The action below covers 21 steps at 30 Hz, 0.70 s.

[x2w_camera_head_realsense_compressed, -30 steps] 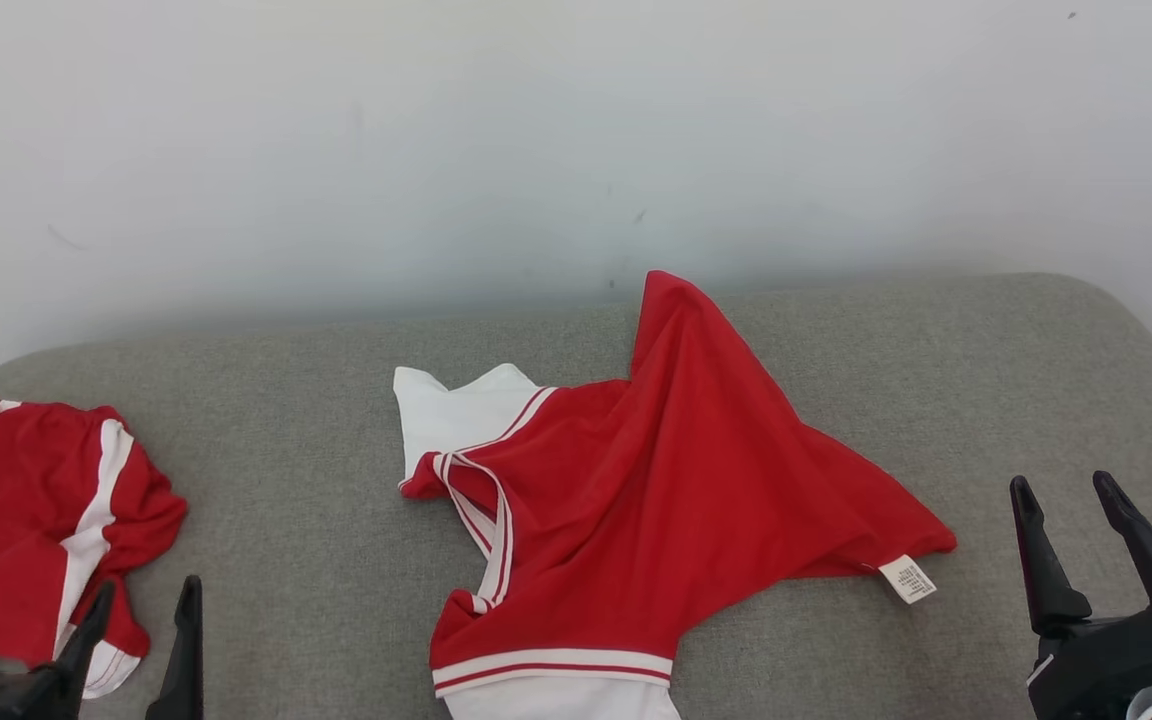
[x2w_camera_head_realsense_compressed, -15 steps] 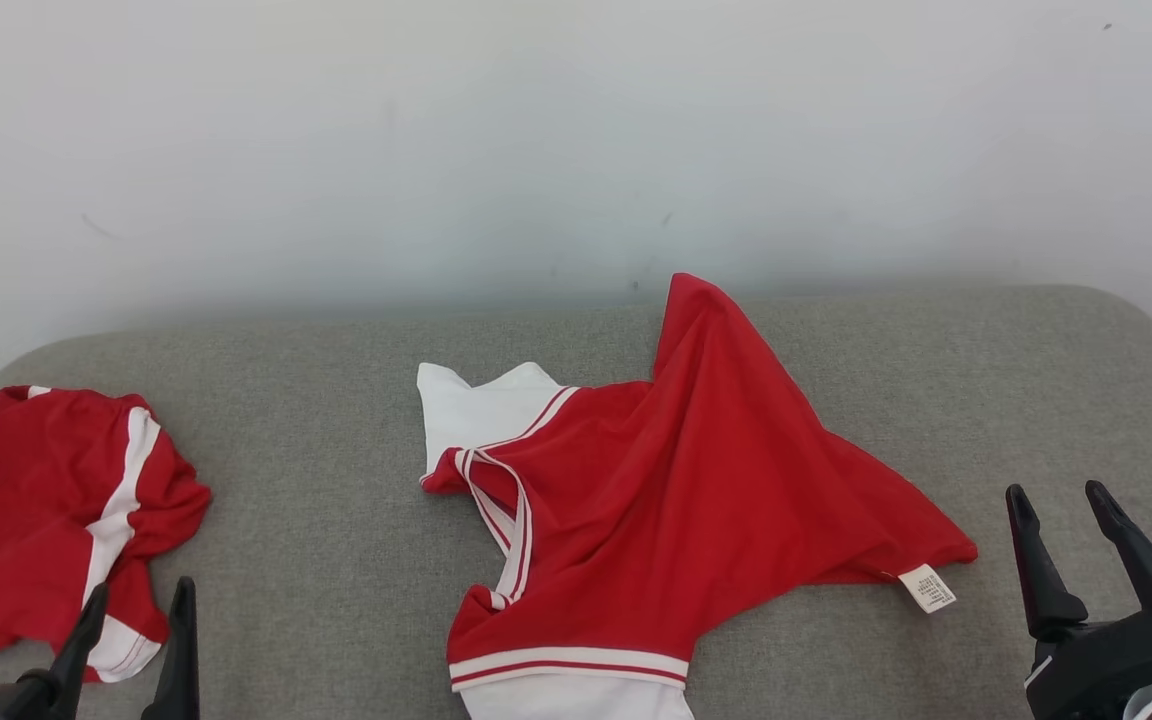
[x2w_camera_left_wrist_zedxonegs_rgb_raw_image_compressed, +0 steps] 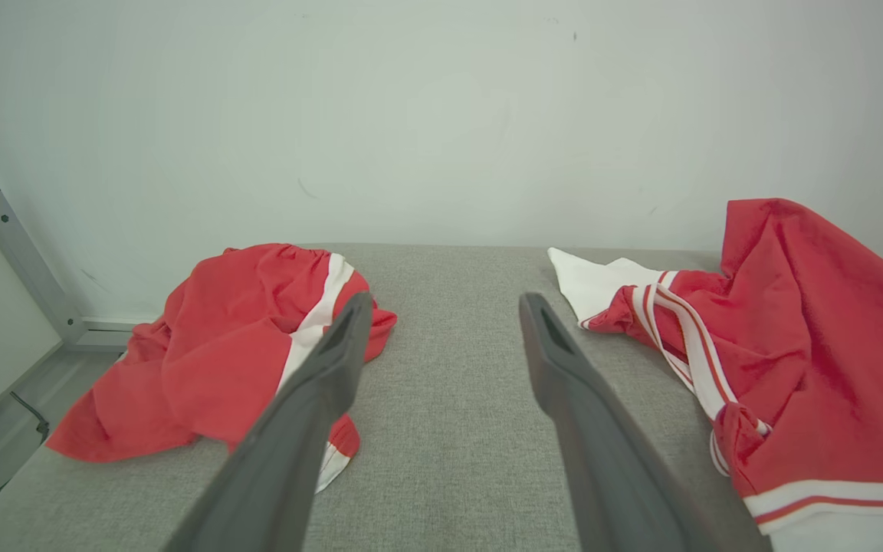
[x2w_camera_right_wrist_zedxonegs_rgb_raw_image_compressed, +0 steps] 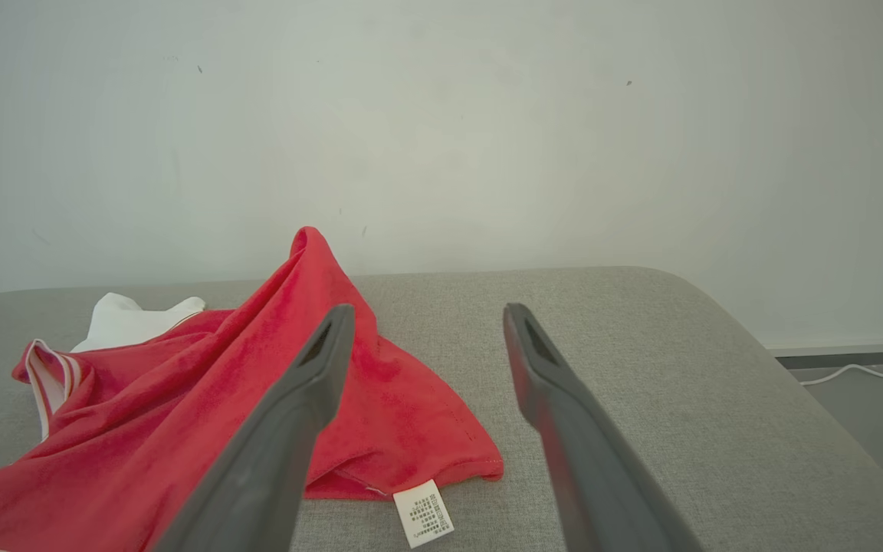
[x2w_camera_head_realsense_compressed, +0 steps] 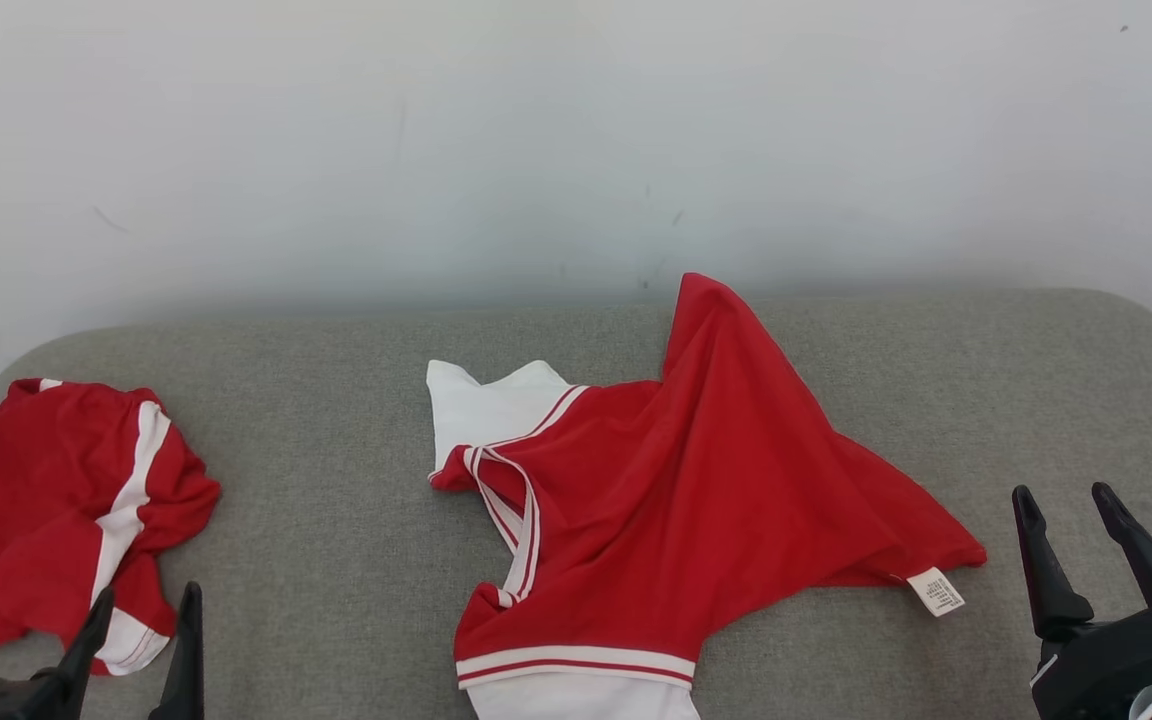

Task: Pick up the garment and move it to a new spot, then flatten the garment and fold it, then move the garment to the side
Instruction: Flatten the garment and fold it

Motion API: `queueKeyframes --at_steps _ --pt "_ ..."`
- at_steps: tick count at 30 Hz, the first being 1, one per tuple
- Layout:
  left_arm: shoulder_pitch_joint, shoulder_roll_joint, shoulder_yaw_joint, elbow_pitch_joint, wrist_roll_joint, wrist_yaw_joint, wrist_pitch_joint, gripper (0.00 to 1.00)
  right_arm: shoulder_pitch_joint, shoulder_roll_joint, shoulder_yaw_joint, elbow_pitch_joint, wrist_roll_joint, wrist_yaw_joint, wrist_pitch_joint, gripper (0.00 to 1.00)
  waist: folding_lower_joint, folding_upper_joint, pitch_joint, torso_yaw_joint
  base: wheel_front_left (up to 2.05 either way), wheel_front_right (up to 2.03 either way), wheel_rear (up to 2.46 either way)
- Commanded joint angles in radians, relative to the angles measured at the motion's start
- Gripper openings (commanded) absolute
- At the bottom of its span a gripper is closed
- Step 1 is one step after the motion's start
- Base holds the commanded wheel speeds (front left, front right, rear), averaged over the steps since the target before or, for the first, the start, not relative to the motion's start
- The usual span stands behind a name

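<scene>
White wall (x2w_camera_head_realsense_compressed: 536,130) behind. Grey fabric-covered worktop (x2w_camera_head_realsense_compressed: 336,520) runs the full width. Red-and-white garment (x2w_camera_head_realsense_compressed: 716,500) lies crumpled at its centre, one red corner peaked up near the wall, white hem toward the near edge. Second red garment (x2w_camera_head_realsense_compressed: 46,500) is bunched at far left. Left fingers (x2w_camera_head_realsense_compressed: 186,640) sit low at left, spread apart, empty; right fingers (x2w_camera_head_realsense_compressed: 1041,560) low at right, likewise spread, empty. Small white label (x2w_camera_head_realsense_compressed: 936,592) lies at the garment's right corner.

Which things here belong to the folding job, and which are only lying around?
Job: red-and-white garment in the middle; grey worktop under it; left gripper and right gripper, both open and empty.
Lying around: crumpled red garment at the left, probably; white cable on the floor.
</scene>
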Motion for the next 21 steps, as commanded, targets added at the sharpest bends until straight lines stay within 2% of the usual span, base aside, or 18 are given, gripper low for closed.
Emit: queueKeyframes --at_steps 1,14,21 --pt "0.003 0.008 -0.002 -0.002 0.012 0.003 0.005 1.00 -0.004 -0.002 -0.004 -0.001 -0.009 0.000 0.003 1.00 0.0000 0.0000 0.000 0.001 0.00 0.00 0.00" --pt "0.010 0.016 -0.007 -0.013 0.003 0.014 0.011 1.00 -0.006 0.001 -0.002 0.000 -0.011 0.000 0.014 1.00 0.0000 0.0000 -0.002 0.003 0.00 0.00 0.00" --pt "0.003 0.003 -0.033 -0.012 -0.003 0.004 0.007 1.00 -0.012 -0.004 -0.008 0.013 -0.008 0.000 0.021 1.00 0.0000 0.0000 0.004 0.010 0.00 0.00 0.00"
